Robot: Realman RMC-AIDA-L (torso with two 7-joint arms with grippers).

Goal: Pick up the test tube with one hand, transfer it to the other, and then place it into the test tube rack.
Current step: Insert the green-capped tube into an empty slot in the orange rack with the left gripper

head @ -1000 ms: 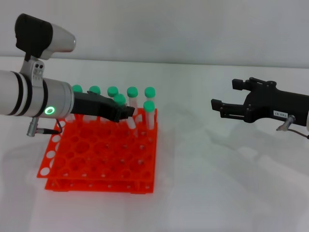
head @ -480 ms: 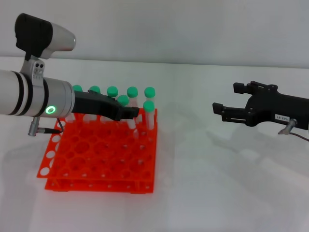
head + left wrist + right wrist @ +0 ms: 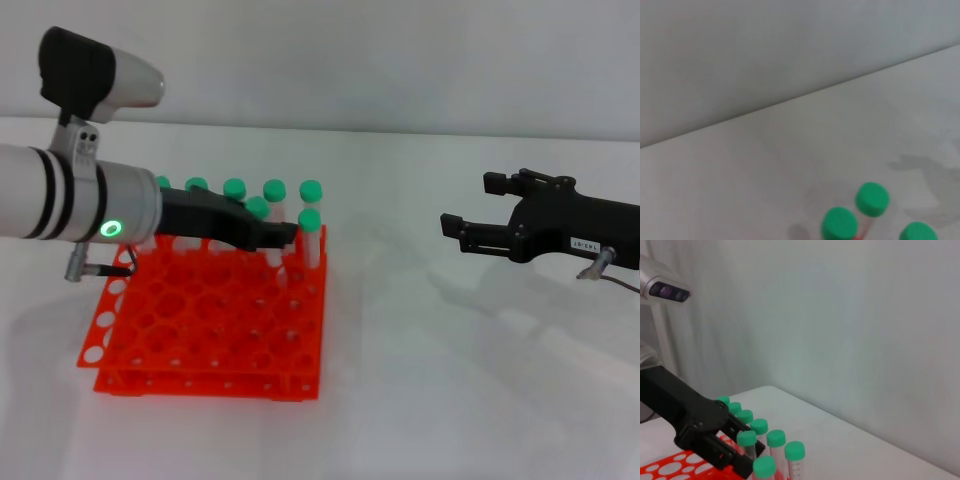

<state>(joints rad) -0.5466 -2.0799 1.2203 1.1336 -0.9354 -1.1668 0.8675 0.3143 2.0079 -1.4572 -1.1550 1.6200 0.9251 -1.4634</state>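
The orange test tube rack [image 3: 200,335] sits at the left of the white table. My left gripper [image 3: 282,236], on the silver arm with the green ring, reaches over the rack's back rows. It is opening around a test tube [image 3: 262,222] with a green cap, which stands tilted with its lower end down among the rack's holes. My right gripper [image 3: 453,229], black with a white label, hovers open and empty well to the right of the rack. The right wrist view shows the left arm's black fingers [image 3: 720,450] beside the capped tubes.
Several more green-capped tubes [image 3: 274,190] stand in the rack's back rows, one [image 3: 309,220] just right of the tilted tube. Their caps [image 3: 872,198] show in the left wrist view. White table [image 3: 400,400] lies between rack and right gripper.
My left gripper has carried the test tube slightly to the right over the rack. The right gripper drew back a little to the right, then held still.
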